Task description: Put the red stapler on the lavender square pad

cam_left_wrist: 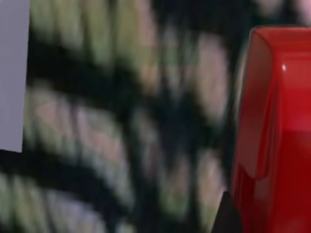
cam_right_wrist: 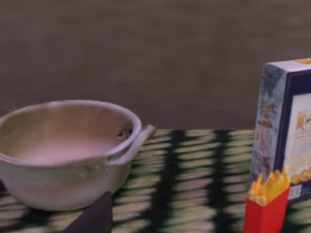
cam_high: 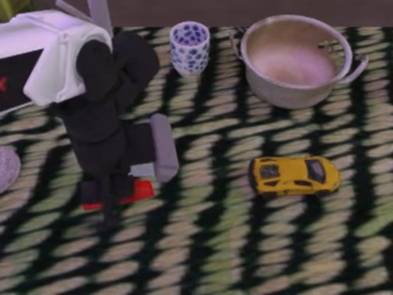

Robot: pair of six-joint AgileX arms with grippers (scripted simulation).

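Note:
The red stapler (cam_high: 136,190) lies lengthwise low on the table's left side, partly hidden under my left arm. My left gripper (cam_high: 112,195) reaches down across its middle and is shut on it. In the left wrist view one dark fingertip (cam_left_wrist: 226,218) presses against the stapler's (cam_left_wrist: 272,136) long side; the other finger is hidden. The lavender square pad (cam_high: 142,170) shows as a pale patch just behind the stapler, mostly covered by the arm, and its edge (cam_left_wrist: 12,73) appears in the left wrist view. My right gripper (cam_right_wrist: 99,218) is outside the top view, parked facing the pot.
A metal pot (cam_high: 288,98) stands at the back right and a blue-dotted cup (cam_high: 190,48) at the back middle. A yellow toy car (cam_high: 295,176) sits right of centre. The white part of my left arm fills the back left. The right wrist view shows a carton (cam_right_wrist: 286,141) and a fries pack (cam_right_wrist: 266,208).

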